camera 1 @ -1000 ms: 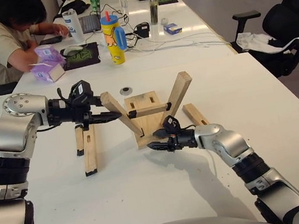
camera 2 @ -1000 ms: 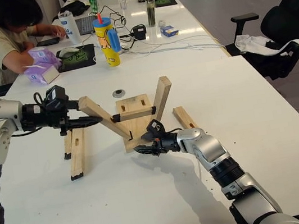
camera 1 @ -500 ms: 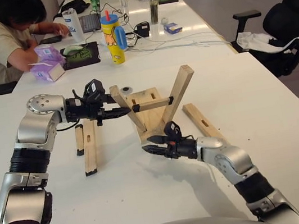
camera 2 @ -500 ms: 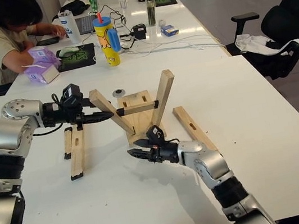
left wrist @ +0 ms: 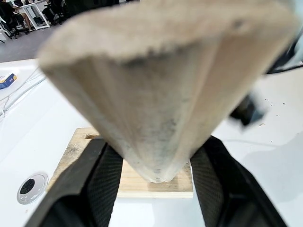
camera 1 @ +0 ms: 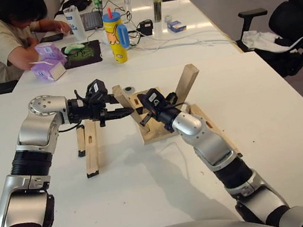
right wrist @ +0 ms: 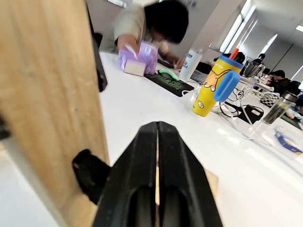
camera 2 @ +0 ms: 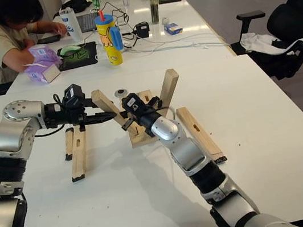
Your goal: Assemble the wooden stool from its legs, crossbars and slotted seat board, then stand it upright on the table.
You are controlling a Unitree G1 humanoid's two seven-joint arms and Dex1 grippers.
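Here the seat board (camera 1: 156, 134) is seen lying flat on the desk (camera 1: 125, 204), nearer its far edge, with two legs slanting up from it. One leg (camera 2: 103, 100) is clamped in the left jaws. The right jaws are pressed together on nothing, just beside that leg. Loose pieces (camera 1: 90, 151) are laid toward the left edge, another (camera 1: 215, 132) toward the right.

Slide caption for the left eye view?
Left gripper holds a leg of the half-built stool; right gripper, jaws shut, is beside it.
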